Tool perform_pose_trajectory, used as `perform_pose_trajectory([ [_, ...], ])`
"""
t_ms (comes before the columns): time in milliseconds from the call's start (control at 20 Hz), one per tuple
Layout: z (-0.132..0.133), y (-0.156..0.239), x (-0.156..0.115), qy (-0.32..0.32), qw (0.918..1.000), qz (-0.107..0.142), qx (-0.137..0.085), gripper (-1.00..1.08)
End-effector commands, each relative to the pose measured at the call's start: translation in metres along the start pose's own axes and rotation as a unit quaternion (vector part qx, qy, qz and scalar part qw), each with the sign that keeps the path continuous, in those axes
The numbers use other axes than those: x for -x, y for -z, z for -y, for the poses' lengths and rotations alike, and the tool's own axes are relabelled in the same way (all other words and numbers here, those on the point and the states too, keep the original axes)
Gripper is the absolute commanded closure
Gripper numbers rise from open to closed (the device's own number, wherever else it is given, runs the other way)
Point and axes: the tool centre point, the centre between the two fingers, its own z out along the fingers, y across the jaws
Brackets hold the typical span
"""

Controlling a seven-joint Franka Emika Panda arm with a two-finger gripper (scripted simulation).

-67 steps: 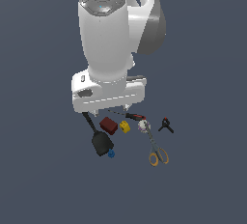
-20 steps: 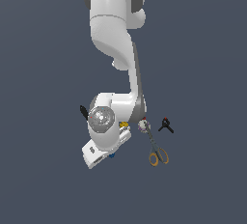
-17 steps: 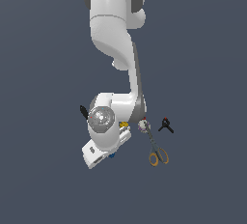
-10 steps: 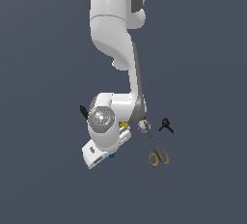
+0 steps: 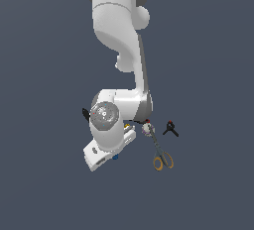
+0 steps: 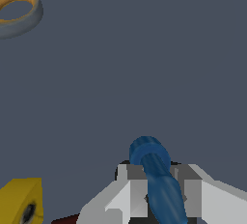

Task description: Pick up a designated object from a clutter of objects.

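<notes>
The designated object, a tiny bright blue chunky piece (image 6: 153, 174), stands between my two grey fingers (image 6: 131, 189) in the wrist view, and both pads sit tight against its sides. My gripper (image 6: 161, 191) is shut on it, low over the floor. In the exterior view the white hand covers most of the clutter, and only a speck of the blue piece (image 5: 115, 157) shows under the gripper (image 5: 112, 155). The yellow block (image 6: 21, 203) lies close beside the fingers, and a sliver of the dark red box (image 6: 65, 218) shows by it.
The orange-handled scissors (image 5: 161, 155) lie to the exterior view's right of the hand, and one handle ring (image 6: 17, 7) shows in the wrist view. The black clamp (image 5: 170, 129) sits further right. The black spatula's tip (image 5: 85, 113) sticks out on the left. A red-black thin tool (image 5: 147, 127) lies near the scissors' blades.
Since 3.4 s ago the arm has dropped and tilted down over the clutter, covering the spatula and red box. Over the last second the arm has risen slightly.
</notes>
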Motion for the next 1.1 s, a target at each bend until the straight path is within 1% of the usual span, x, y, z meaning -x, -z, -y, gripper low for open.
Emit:
perform_pose_trajectory([
  [0,0.002,0.017,-0.001,0.0,1.0,-0.001,0.001,1.08],
  [250,0.01,0.063,-0.003,0.0,1.0,0.0,0.001,1.08],
  [1050,0.036,0.246,-0.014,0.001,1.0,-0.001,0.0,1.08],
])
